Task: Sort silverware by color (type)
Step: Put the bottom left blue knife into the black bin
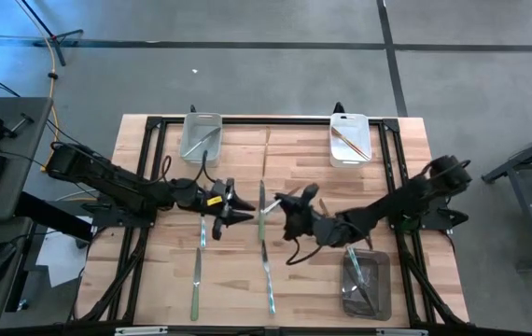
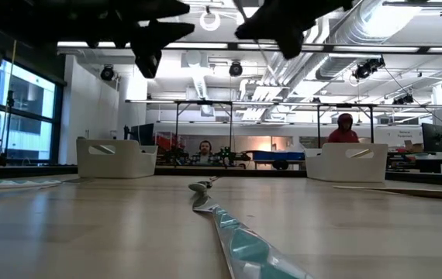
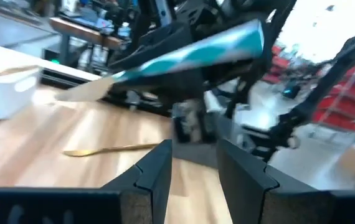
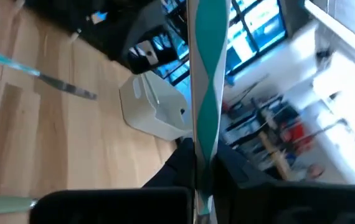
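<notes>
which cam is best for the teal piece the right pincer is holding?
Right wrist view: the teal knife fills the frame, clamped in the right pincer. Left wrist view shows it blurred; high view only a thin sliver; low view misses it, showing just dark arms overhead.

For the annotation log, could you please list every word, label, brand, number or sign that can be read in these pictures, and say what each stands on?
None can be read.
Left bin, right bin and near bin: no visible label.
The teal-handled piece held in the right gripper: no lettering shows.
The yellow patch by the left gripper: too small to tell.
Shelves and screens in the room behind: too blurred to read.
</notes>
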